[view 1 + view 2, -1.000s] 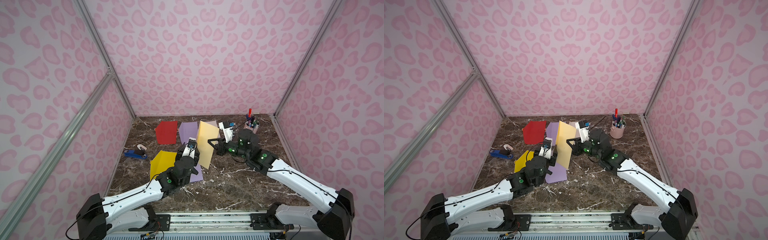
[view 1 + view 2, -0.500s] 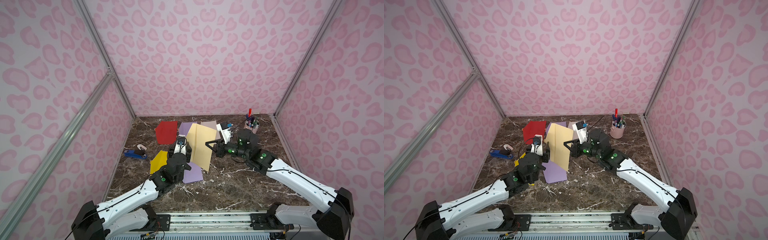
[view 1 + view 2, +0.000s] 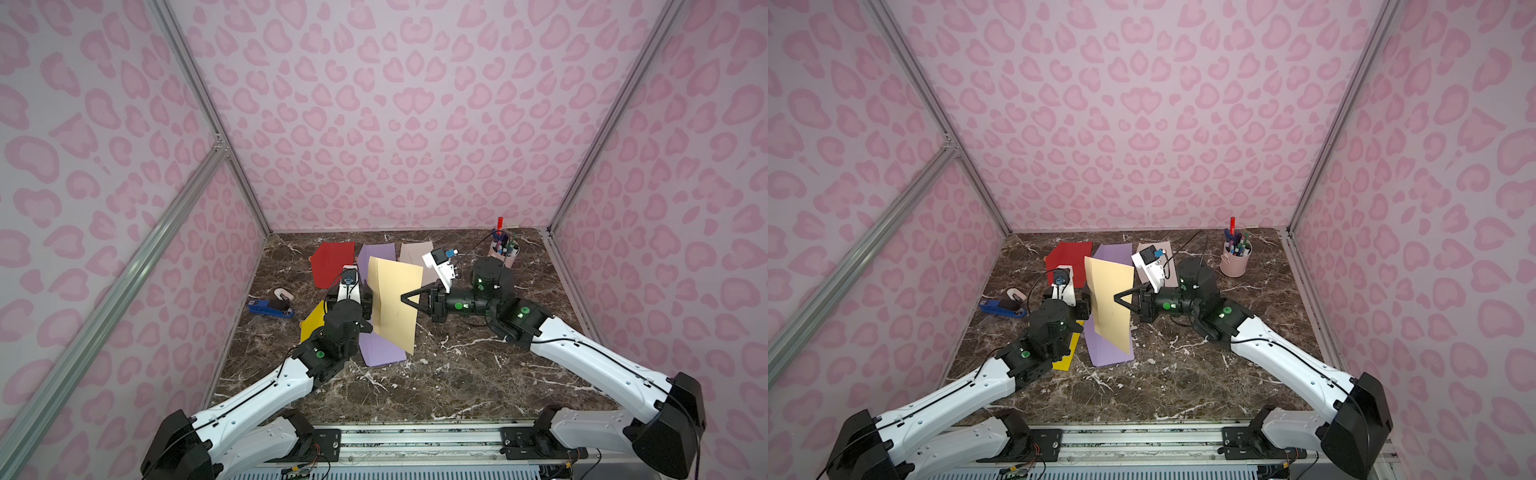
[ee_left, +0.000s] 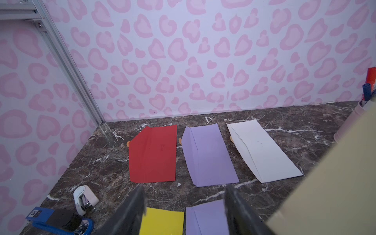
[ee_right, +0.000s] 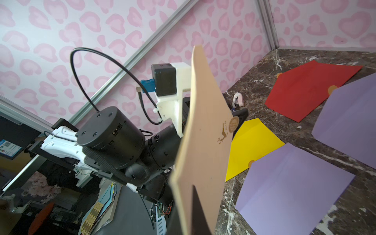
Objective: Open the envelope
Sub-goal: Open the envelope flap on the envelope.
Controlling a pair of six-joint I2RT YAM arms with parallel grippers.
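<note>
Since a second ago, the left gripper (image 4: 184, 193) has drawn leftward, jaws apart and empty, beside the tan envelope (image 3: 392, 303). The right gripper (image 3: 405, 298) pinches the envelope upright above the counter (image 3: 457, 374). Its round sticker (image 5: 234, 124) looks unbroken, so opening has yet to begin. Next, the left gripper likely must close on the edge beside it.

Beyond the parted jaws lie a red envelope (image 4: 153, 155), purple envelope (image 4: 209, 157), white envelope (image 4: 263, 151); a tan envelope (image 4: 335, 193) stands beside.

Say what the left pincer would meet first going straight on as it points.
Probably the left pincer meets the back wall, passing over the red envelope and far lavender envelope; it points nearly level.
</note>
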